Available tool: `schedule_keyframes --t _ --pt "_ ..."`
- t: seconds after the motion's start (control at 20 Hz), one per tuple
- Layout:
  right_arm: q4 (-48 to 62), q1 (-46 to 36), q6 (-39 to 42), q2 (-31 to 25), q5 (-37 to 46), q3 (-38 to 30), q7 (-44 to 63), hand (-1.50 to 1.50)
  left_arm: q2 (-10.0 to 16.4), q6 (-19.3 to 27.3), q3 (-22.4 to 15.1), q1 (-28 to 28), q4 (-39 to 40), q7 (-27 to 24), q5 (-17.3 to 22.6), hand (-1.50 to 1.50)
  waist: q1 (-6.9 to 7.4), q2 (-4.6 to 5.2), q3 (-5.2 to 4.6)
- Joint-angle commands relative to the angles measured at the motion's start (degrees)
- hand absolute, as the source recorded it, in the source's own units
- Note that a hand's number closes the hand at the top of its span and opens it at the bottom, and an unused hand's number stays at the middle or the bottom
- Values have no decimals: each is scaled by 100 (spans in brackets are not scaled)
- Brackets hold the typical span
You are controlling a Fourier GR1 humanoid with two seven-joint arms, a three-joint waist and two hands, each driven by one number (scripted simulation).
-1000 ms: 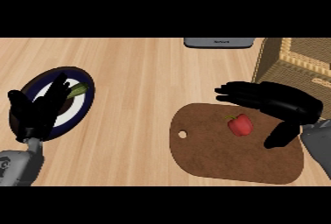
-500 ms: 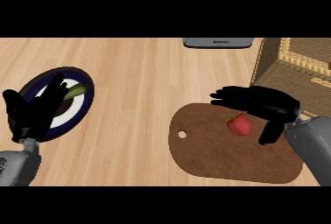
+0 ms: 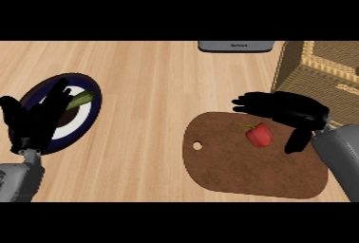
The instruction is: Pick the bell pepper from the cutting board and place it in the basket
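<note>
Head view: right hand (image 3: 294, 110) is hovering unclenched, bell pepper (image 3: 259, 135) sitting just robot-side of its fingers, left of the thumb

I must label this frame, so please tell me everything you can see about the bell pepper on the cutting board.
The bell pepper is red and glossy, with a short green stem at its upper left. It rests whole on the upper right part of the brown cutting board. The open right hand arches round it, thumb at its right; contact cannot be told.
</note>
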Motion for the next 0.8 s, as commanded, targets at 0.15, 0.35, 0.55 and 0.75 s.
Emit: schedule_keyframes --t 0.15,0.35,0.55,0.75 --pt "632 -67 -190 142 220 161 -830 -150 -134 11 1 90 -193 137 -199 0 22 7 2" --pt "821 -337 -91 41 265 29 -829 -150 -286 -273 145 -189 920 -649 -292 0 -4 19 -2" --pt "280 375 -538 147 721 152 -539 -150 -225 -158 265 -29 113 -79 -344 0 -10 0 0" --pt "881 -13 -759 494 1065 105 -539 -150 -376 -95 238 -157 73 82 -444 0 17 3 1"
